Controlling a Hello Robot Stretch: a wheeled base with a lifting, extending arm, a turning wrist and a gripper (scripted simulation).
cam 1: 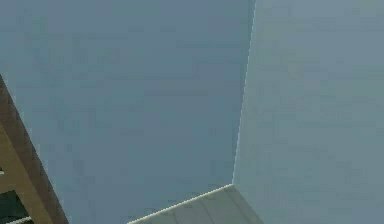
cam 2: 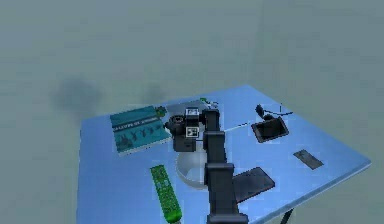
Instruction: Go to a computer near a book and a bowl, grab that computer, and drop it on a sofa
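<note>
Arm side view | tool [cam 2: 180,131] over blue counter [cam 2: 100,172], near teal book [cam 2: 137,131] | cannot tell whether it holds anything | green bar [cam 2: 165,192] lies nearby

this is looking like a room in a home: plain pale walls [cam 1: 130,90] are meeting in a corner over light floor [cam 1: 200,212], and a blue counter [cam 2: 115,175] is carrying a teal book [cam 2: 137,130] at ten o'clock and a flat green bar [cam 2: 165,193] at seven o'clock.
</note>
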